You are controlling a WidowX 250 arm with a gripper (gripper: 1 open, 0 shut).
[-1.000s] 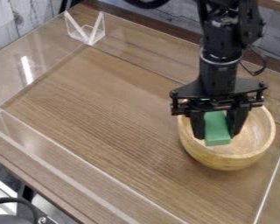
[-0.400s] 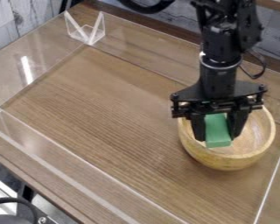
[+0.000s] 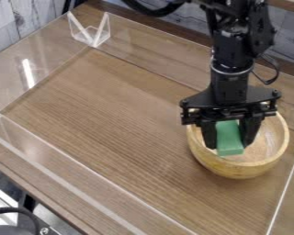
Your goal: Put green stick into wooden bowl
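Note:
The wooden bowl [image 3: 263, 157] sits on the table at the right, round and light tan. Directly over it my black gripper [image 3: 231, 127] points straight down, shut on the green stick [image 3: 230, 139]. The mint green stick hangs upright between the fingers, its lower end down inside the bowl. I cannot tell whether the stick's end touches the bowl's floor. The arm rises above the gripper to the top edge of the view.
The wooden table [image 3: 113, 110] is fenced by clear acrylic walls [image 3: 27, 69] on the left and front. A clear angled bracket [image 3: 89, 30] stands at the back left. Cables lie at the bottom left corner.

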